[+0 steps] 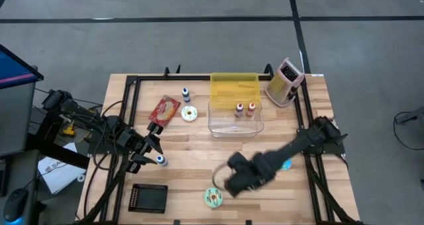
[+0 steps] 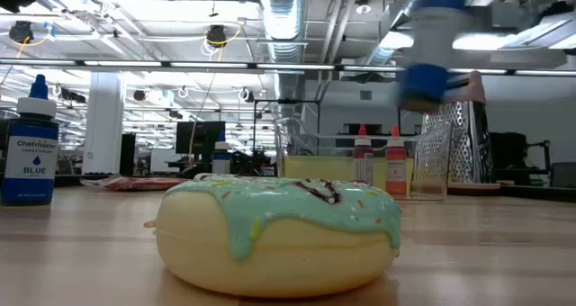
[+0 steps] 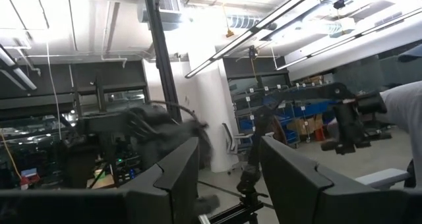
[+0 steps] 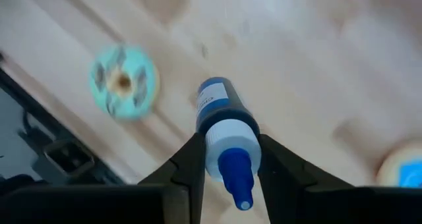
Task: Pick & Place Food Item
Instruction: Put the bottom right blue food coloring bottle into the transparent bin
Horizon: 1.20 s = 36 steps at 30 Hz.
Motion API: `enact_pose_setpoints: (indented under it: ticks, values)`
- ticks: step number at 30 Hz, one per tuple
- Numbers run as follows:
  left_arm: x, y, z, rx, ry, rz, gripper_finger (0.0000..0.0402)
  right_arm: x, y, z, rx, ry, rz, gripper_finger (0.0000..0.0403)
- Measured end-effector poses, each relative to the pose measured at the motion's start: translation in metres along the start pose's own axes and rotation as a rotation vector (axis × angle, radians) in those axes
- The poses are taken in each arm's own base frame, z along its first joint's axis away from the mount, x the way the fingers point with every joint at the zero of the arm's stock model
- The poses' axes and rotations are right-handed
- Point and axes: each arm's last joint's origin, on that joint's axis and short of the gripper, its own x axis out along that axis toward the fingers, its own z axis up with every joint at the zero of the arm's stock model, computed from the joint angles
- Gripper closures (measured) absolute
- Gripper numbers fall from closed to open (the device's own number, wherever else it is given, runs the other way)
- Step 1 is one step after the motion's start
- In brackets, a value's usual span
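Above the table's front middle, the right gripper (image 4: 224,159) points steeply down, pinching a blue food-colouring bottle (image 4: 223,122) beside the green-iced donut (image 1: 213,197); the left gripper (image 1: 154,144) waits, fingers spread.

bright ceiling lights, right arm (image 1: 265,165) motion-blurred

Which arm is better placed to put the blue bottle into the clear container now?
Right. Its gripper already has its jaws shut on the blue bottle, above the table beside the green-iced donut. The left gripper waits at the left edge, holding nothing.
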Motion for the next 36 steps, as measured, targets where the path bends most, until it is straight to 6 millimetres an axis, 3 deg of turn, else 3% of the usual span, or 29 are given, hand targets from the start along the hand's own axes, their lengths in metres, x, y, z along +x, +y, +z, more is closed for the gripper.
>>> enact_pose_setpoints:
  ticks: [6, 12, 17, 22, 27, 30, 33, 36]
  values:
    - [0.000, 0.000, 0.000, -0.001, 0.004, -0.001, 0.0247, -0.026, -0.025, 0.066, -0.096, -0.027, -0.025, 0.0303]
    - [0.000, 0.000, -0.001, -0.001, 0.006, -0.001, 0.0247, -0.040, -0.065, 0.130, -0.109, -0.045, -0.065, 0.0303]
    - [0.000, 0.000, -0.001, 0.000, 0.007, -0.001, 0.0247, -0.039, -0.108, 0.178, -0.066, -0.019, -0.071, 0.0303]
    - [0.000, 0.000, -0.001, 0.001, 0.007, -0.001, 0.0247, -0.024, -0.148, 0.222, -0.005, -0.025, -0.014, 0.0303]
    - [0.000, 0.000, -0.001, 0.003, 0.008, -0.001, 0.0247, -0.010, -0.178, 0.243, 0.020, 0.021, -0.059, 0.0303]
    - [0.000, 0.000, -0.001, 0.014, 0.008, -0.001, 0.0247, 0.001, -0.186, 0.253, 0.033, 0.042, -0.057, 0.0303]
    - [0.000, 0.000, -0.002, 0.019, 0.017, -0.002, 0.0247, 0.012, -0.182, 0.259, 0.023, 0.036, -0.032, 0.0303]
    - [0.000, 0.000, -0.002, 0.020, 0.018, -0.002, 0.0247, 0.036, -0.175, 0.259, -0.006, 0.117, -0.058, 0.0303]
